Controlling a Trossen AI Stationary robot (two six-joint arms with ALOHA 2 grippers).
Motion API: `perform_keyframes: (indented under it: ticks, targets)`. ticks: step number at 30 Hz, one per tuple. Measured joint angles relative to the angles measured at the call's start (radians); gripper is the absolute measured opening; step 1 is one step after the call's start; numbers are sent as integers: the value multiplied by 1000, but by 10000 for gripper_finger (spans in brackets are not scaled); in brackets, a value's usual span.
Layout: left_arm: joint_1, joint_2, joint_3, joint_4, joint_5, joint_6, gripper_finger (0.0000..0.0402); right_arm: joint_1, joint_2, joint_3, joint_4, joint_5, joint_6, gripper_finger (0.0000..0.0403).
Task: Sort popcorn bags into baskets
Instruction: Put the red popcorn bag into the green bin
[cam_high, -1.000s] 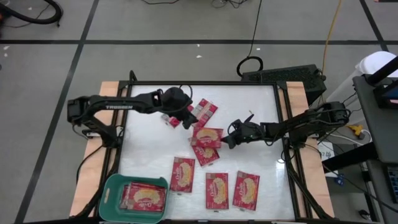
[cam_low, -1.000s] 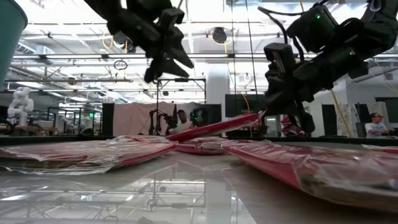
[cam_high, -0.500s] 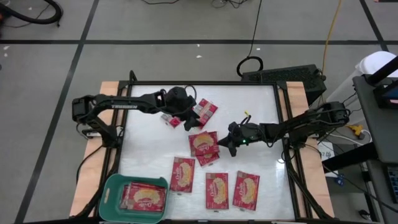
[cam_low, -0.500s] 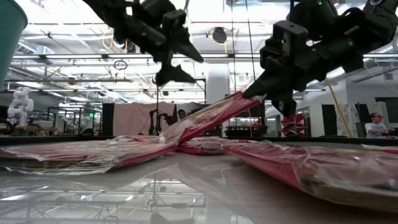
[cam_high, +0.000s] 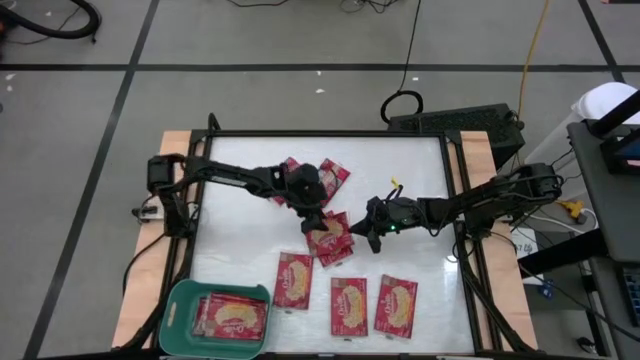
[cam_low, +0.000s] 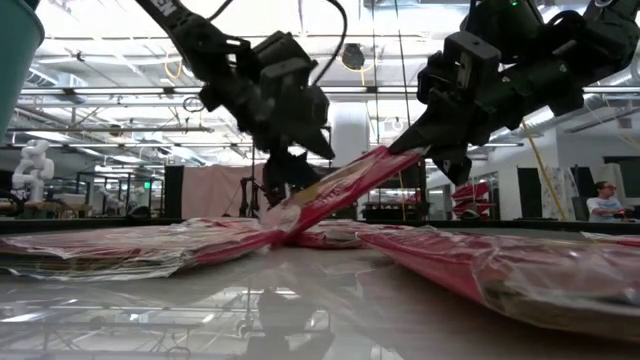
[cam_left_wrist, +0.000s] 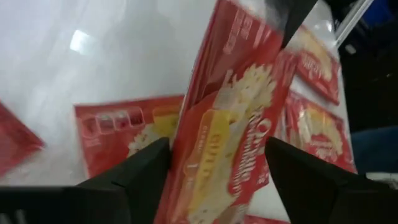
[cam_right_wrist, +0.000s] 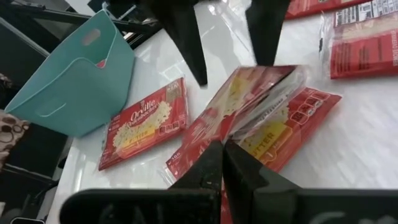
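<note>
Step in hand: a handover in the middle of the table. Your right gripper (cam_high: 364, 232) is clenched on the edge of one popcorn bag (cam_low: 345, 185), tilting it up off the pile.
Left gripper (cam_high: 312, 217): fingers spread, straddling the raised bag's free end; not yet closed on it.
Other bags: three lie flat along the near side (cam_high: 347, 304), two more at the far side (cam_high: 328, 176), one beneath the raised bag.
Basket (cam_high: 180, 300): teal, at the near-left corner, with bags already inside.
Next move, as you should judge it: close the left fingers, release the right, then carry the bag to the basket.
Low view only: shows the bag lifted at a slant, one end resting on the pile.
Left wrist view only: shows the bag between the two fingers (cam_left_wrist: 135, 180).
Right wrist view only: shows the pinch on the bag's edge.
</note>
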Motion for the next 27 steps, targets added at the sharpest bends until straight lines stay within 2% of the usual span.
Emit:
perform_keyframes:
  ticks: [6,14,16,21,27]
  targets:
    - [-28,24,0,11,0,32,179,0,0,0,0,0,-3,0]
    - [-59,16,0,46,10,42,25,0,0,-2,-1,2,3,0]
    - [-62,16,0,53,10,7,16,0,0,-2,0,-4,25,0]
    - [-71,-41,-1,22,4,-30,29,-2,-32,-2,8,-46,136,7]
    - [-66,-184,0,-94,-3,-66,14,-21,-184,4,-137,-93,309,68]
